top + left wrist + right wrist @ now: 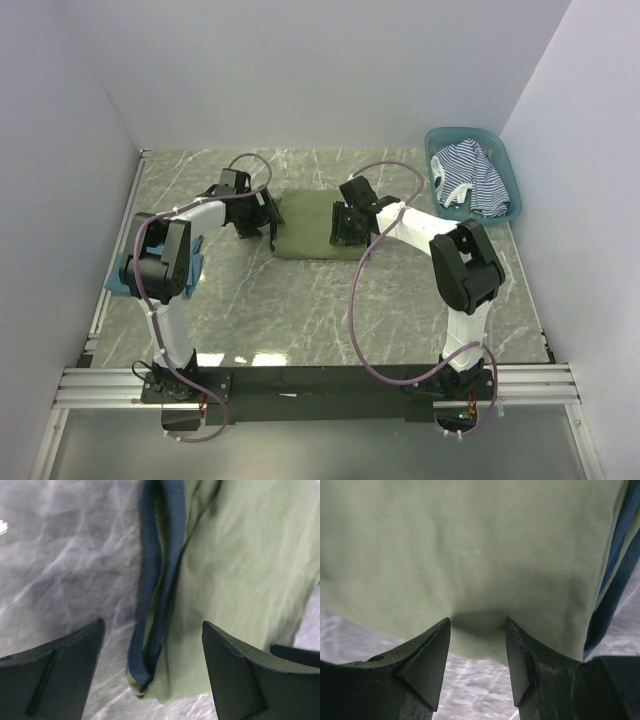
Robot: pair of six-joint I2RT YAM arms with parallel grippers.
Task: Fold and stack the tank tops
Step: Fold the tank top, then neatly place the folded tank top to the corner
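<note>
Your left gripper (152, 627) and right gripper (477, 622) both stand apart, holding nothing. The olive-green tank top (308, 228) lies folded on the table (300, 310) between them, one side edge beneath each, both arms equally near.

Three tank tops in all: one olive-green top (305, 228) folded at the centre of the table, one striped top (470, 182) at the far right, and one teal-blue top (120, 280) at the left edge, mostly hidden under an arm.

One basket (515, 195), with the striped top inside it.

One table (300, 300).

Two arms, the left arm (165, 260) and the right arm (465, 265).

Two grippers, the left gripper (262, 225) and the right gripper (345, 228), each with two fingers (55, 665).

Two looping cables (356, 300), one per arm.
</note>
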